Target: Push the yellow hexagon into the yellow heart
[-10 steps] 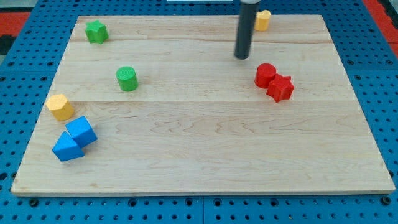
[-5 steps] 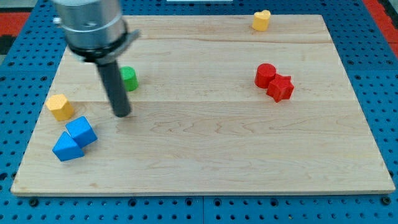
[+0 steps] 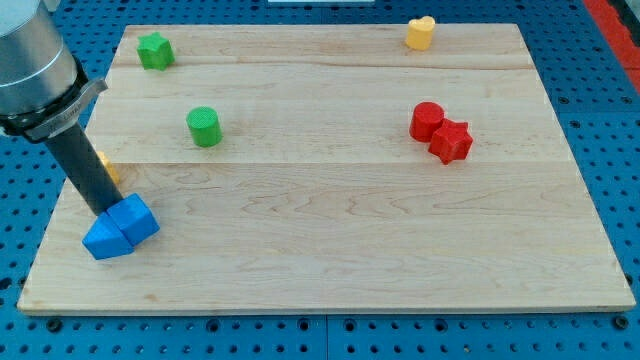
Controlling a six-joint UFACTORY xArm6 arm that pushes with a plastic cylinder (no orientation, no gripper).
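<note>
The yellow hexagon [image 3: 108, 166] lies near the board's left edge, mostly hidden behind my rod; only a sliver shows. My tip [image 3: 104, 208] rests just below it, touching the top of the blue blocks. The yellow heart [image 3: 421, 33] sits far off at the view's top right, near the board's top edge.
Two blue blocks [image 3: 120, 227] lie together just below my tip at the lower left. A green cylinder [image 3: 204, 126] stands right of the hexagon, a green star [image 3: 154, 49] at the top left. A red cylinder [image 3: 427, 120] and red star [image 3: 451, 141] touch at the right.
My rod swept from the top middle across to the left side and now covers most of the yellow hexagon. The blue cube has shifted slightly toward the front; the other blocks look unmoved.
</note>
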